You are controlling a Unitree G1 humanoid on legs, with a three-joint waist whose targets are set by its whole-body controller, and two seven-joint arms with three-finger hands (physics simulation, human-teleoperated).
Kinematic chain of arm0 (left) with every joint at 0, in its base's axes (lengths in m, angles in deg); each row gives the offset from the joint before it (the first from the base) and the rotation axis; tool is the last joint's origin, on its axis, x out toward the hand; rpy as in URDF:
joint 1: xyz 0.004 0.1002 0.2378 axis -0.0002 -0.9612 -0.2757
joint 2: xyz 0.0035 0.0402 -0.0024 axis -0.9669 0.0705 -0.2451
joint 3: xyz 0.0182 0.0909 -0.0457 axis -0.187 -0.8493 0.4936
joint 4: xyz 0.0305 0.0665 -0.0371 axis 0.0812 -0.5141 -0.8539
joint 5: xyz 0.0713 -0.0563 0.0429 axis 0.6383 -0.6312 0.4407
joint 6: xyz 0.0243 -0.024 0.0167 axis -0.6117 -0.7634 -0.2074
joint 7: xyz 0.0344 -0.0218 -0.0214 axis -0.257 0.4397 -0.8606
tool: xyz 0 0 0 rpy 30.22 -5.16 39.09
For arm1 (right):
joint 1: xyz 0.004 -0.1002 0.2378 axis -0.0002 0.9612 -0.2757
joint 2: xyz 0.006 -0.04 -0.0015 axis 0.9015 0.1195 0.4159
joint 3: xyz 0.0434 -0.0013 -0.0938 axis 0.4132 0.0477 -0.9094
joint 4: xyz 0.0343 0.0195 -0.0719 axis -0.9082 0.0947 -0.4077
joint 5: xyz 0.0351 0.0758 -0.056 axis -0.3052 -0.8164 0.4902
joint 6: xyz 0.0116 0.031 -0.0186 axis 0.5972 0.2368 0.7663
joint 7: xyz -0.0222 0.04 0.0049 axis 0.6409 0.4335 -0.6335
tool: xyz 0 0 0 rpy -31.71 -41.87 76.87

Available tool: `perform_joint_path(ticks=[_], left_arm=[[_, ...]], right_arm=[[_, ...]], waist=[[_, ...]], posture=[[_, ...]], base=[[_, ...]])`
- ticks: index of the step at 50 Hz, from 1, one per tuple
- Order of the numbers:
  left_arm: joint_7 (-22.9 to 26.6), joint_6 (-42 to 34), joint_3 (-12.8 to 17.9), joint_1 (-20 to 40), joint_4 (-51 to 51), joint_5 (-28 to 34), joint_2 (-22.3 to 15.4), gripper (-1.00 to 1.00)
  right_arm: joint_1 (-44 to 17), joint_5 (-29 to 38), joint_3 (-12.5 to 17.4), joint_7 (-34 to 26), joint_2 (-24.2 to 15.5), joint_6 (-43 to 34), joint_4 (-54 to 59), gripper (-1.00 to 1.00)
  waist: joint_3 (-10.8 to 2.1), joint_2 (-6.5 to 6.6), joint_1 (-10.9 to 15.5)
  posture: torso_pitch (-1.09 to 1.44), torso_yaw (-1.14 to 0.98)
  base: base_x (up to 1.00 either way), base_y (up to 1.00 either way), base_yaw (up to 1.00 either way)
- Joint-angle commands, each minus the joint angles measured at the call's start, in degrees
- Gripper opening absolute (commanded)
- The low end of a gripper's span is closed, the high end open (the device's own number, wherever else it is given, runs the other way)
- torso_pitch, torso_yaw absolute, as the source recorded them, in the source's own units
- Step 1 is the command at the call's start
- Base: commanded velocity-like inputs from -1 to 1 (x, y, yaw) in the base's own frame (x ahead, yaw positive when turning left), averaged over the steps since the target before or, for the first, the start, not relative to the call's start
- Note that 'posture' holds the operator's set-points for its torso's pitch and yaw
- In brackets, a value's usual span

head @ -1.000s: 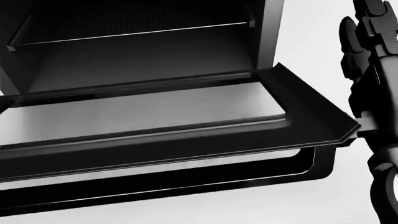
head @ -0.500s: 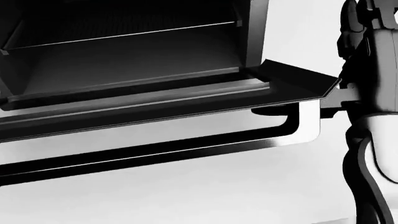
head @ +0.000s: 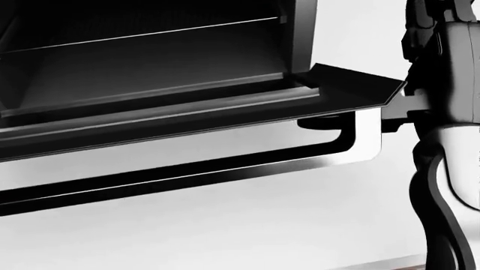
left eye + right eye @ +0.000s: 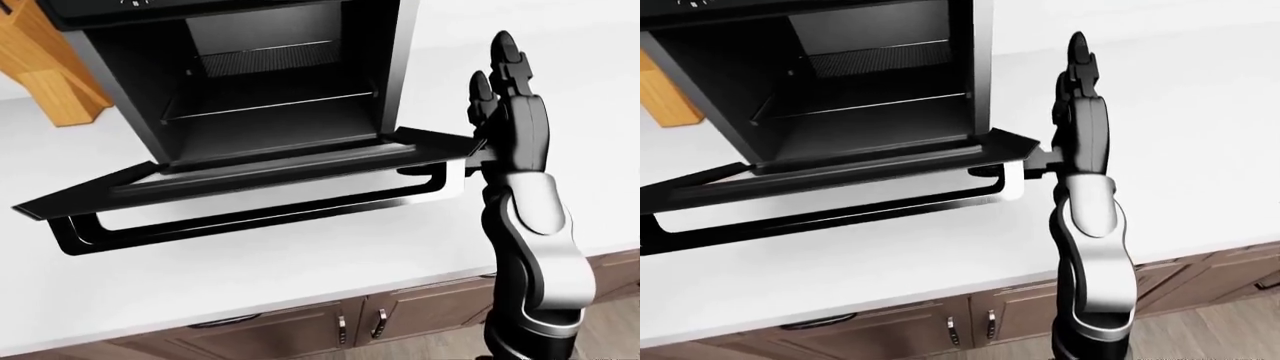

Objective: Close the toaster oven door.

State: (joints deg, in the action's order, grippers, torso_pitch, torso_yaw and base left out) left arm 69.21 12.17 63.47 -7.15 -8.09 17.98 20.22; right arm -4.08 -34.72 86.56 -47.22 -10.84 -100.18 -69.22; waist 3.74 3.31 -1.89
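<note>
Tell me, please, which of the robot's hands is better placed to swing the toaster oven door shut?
The right hand: its open fingers stand upright at the right corner of the partly raised toaster oven door, beside the handle. The left hand shows in no view, so right looks the likelier choice.

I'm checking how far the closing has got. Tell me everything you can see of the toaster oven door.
The toaster oven door is black with a matte look, hinged along the oven's bottom edge and partly raised, tilted upward. A glossy black bar handle runs beneath its outer edge. Its corner on the view's right meets the right hand, whose open fingers point upward. It hangs above the white counter.
</note>
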Motion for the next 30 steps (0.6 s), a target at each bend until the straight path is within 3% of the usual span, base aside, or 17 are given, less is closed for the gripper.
perform_joint_path(ticks=[1,7,13,18,30], left_arm=[[0.1,1.5,1.1,0.6,1.4,-0.1,-1.4,1.0],[0.6,0.2,1.5,-0.5,3.8,0.0,-1.1,1.0],[3.0,-1.9,5.3,-0.8,3.8,1.9,-2.4,1.0],[0.9,-1.9,8.3,-0.1,1.3,0.8,-4.8,1.0],[4.7,-2.6,9.7,-1.6,1.7,3.7,-5.9,1.0]], right_arm=[[-2.8,-1.4,-1.7,0.3,0.2,2.9,-2.9,1.0],[-3.6,-1.5,-1.7,0.3,-0.1,2.5,-2.7,1.0],[-4.1,-1.4,-1.9,0.1,-0.3,2.2,-2.4,1.0],[-4.3,-1.5,-1.7,0.1,-0.3,2.0,-2.5,1.0],[-5.5,-1.8,-1.7,0.2,-0.6,1.0,-2.5,1.0]], waist=[[-1.38,-0.16,0.5],[-1.33,-0.23,0.4],[-1.12,-0.26,0.4],[-0.99,-0.24,0.4],[-0.89,-0.06,0.5]], posture=[[0.0,0.0],[0.0,0.0],[0.0,0.0],[0.0,0.0],[0.0,0.0]], base=[[0.0,0.0,0.0],[0.0,0.0,0.0],[0.0,0.0,0.0],[0.0,0.0,0.0],[0.0,0.0,0.0]])
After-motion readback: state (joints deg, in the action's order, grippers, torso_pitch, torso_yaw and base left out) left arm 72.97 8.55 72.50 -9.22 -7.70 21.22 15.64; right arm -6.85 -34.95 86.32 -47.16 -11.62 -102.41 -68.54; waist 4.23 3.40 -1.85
